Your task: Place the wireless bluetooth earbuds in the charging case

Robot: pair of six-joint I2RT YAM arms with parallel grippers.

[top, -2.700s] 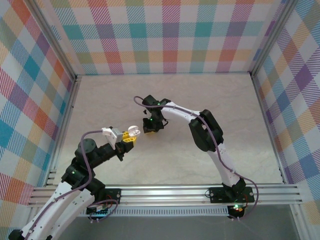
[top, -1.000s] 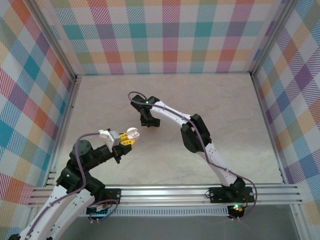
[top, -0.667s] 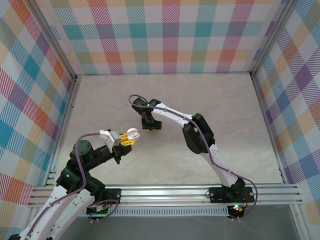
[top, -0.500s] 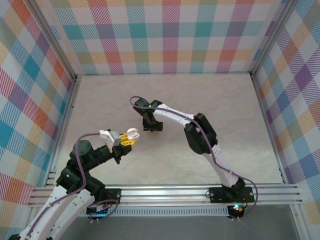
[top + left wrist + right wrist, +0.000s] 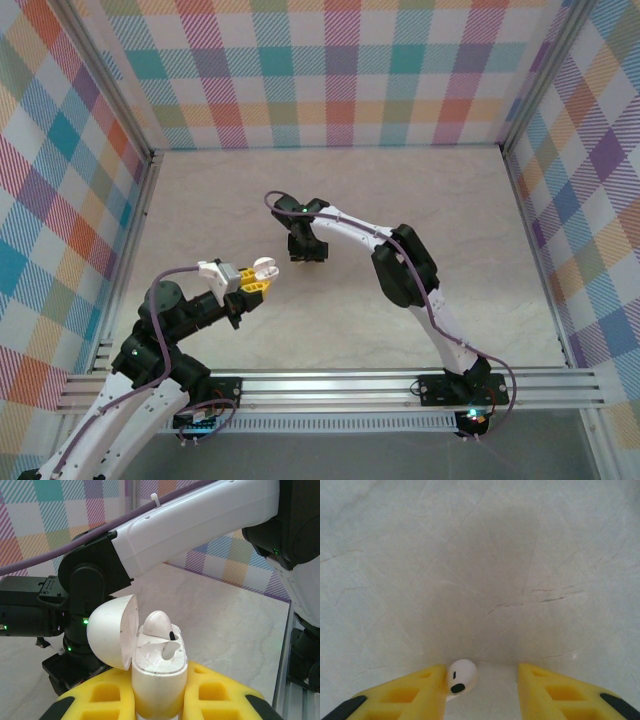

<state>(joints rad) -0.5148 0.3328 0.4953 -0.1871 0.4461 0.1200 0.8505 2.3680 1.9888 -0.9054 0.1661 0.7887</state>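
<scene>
My left gripper (image 5: 256, 277) is shut on the white charging case (image 5: 159, 680), held upright above the table. The case's lid (image 5: 111, 639) is swung open to the left. One white earbud (image 5: 157, 624) sits in the far slot, and the near slot is empty. My right gripper (image 5: 481, 686) is low over the table and open. A second white earbud (image 5: 460, 676) lies on the table between its yellow fingers (image 5: 412, 692), touching the left one, with a gap to the right one. In the top view the right gripper (image 5: 306, 252) is just right of the case (image 5: 264, 266).
The pale marble table (image 5: 450, 210) is boxed in by plaid walls (image 5: 340, 80) on three sides. An aluminium rail (image 5: 330, 385) runs along the near edge. The right arm's white link (image 5: 200, 525) crosses close behind the held case.
My right gripper has drifted a little right and nearer over the table, and its jaws have opened wider around the earbud. The left gripper and case have stayed put.
</scene>
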